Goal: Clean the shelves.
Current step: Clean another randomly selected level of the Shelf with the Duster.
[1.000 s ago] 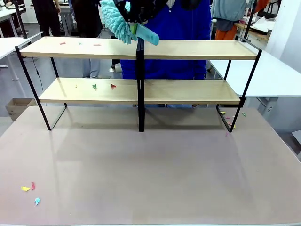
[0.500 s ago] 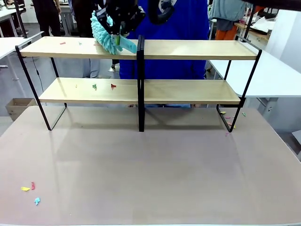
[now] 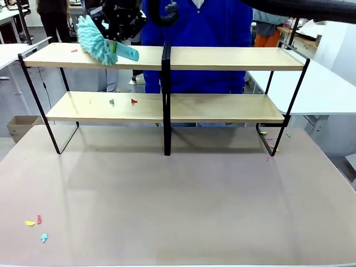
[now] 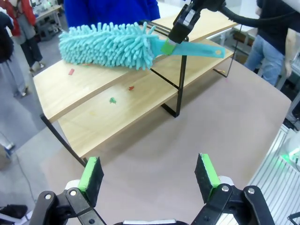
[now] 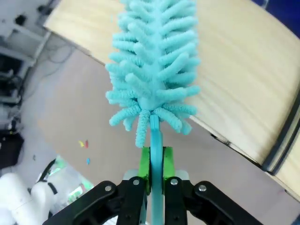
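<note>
The right gripper (image 5: 151,164) has its green pads pressed onto the flat turquoise handle of a fluffy turquoise microfibre duster (image 5: 152,75), pinching it. The duster's long axis runs straight out from the fingertips, head away from the claw, and lies low over the top board of the shelves (image 3: 233,58), the wide two-tier rack of light-wood boards on a thin black frame. From the front, the right gripper (image 3: 114,22) comes in from above at the left half of the top board, its black arm reaching across from the upper right; the duster (image 3: 95,41) slants up toward the board's left end, the handle end poking toward the black centre post. Small coloured scraps (image 3: 74,50) sit just beyond the duster's head near the left edge. Behind the claw stands a person in a blue top (image 3: 206,33).

The left gripper (image 4: 149,173) hangs spread wide over the bare brown tabletop (image 3: 178,206), well apart from the rack, holding nothing.
</note>
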{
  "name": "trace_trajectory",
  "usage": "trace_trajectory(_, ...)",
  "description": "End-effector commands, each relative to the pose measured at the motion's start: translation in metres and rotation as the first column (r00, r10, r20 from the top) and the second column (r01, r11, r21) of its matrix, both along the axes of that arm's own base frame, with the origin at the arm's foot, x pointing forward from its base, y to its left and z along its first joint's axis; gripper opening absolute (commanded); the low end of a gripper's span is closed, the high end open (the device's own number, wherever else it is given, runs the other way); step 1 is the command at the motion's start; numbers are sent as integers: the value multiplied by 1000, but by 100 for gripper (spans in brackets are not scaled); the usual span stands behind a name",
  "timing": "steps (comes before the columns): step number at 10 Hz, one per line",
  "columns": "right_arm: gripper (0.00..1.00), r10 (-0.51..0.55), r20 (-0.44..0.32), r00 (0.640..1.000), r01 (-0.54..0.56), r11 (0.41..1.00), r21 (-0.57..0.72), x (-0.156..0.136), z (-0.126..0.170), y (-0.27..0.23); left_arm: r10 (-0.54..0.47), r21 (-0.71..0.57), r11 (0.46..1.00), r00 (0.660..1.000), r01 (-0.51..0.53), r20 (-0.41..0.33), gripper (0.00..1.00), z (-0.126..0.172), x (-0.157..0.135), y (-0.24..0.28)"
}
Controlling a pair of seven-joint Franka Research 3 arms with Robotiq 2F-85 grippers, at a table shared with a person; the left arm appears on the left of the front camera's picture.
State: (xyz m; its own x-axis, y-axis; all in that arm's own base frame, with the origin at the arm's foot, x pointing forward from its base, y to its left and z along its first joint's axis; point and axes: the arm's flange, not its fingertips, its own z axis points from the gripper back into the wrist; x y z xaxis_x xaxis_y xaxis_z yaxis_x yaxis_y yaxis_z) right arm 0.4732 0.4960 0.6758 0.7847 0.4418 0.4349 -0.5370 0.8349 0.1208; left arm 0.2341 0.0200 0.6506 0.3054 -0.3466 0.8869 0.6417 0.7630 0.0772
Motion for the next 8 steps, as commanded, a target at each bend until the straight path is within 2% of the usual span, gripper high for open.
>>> trace_trajectory(1,12,144,-78,986,-145,990,2,15,15,7,-3,-3,1000,1000,3,-1,100,0,1,0)
trace_trajectory(2,12,221,-81,972,-221,975,9,16,17,6,-3,-3,1000,1000,3,-1,100,0,1,0)
trace_trajectory(3,12,320,-104,942,-323,946,-20,16,20,2,-3,-3,1000,1000,3,-1,100,0,1,0)
trace_trajectory(4,12,428,-137,893,-434,901,-13,12,25,-8,-3,-3,1000,1000,3,-1,100,0,1,0)
trace_trajectory(6,12,660,-213,721,-661,747,78,-6,44,-47,-3,-3,1000,1000,3,-1,100,0,1,0)
trace_trajectory(7,12,692,-229,685,-696,714,78,-19,54,-73,-3,-3,1000,1000,3,-1,100,0,1,0)
trace_trajectory(8,12,675,-211,707,-675,733,82,-28,63,-95,-3,-3,1000,1000,3,-1,100,0,1,0)
